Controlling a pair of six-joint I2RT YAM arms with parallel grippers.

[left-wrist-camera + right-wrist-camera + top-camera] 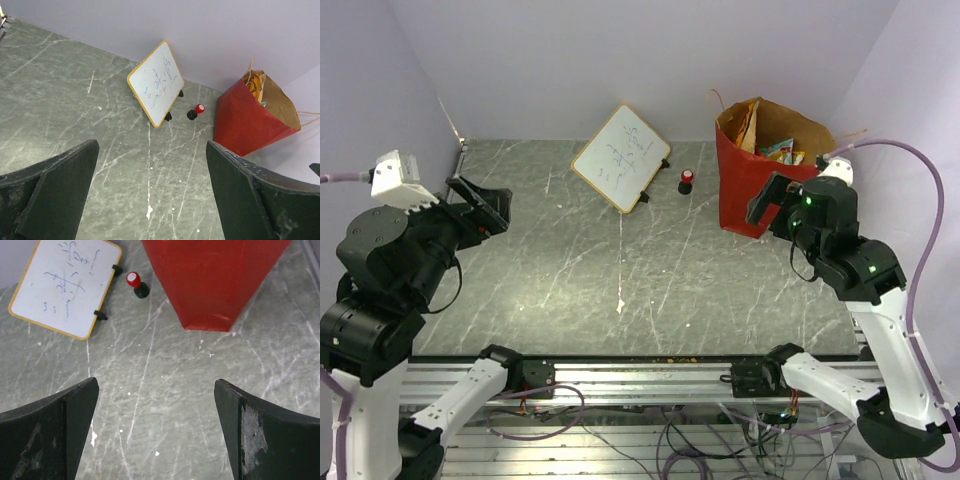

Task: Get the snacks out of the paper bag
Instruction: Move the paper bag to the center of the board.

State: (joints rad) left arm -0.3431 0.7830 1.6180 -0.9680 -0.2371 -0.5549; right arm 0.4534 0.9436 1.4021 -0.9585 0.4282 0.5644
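The red paper bag (745, 195) stood at the far right of the grey surface (620, 270), mouth open, with the snacks (782, 150) showing inside as a few coloured packets near the top. The right fingers (270, 435) hung spread wide and empty near the bag's front, not touching it. The left fingers (50, 195) were also wide and empty, well apart from the bag. A whiteboard (621, 157) and a small red-capped knob (686, 178) sat left of the bag.

Scribbled whiteboard (621, 157) (tilted), red-capped object (686, 179) just beside, marbled table (570, 290)
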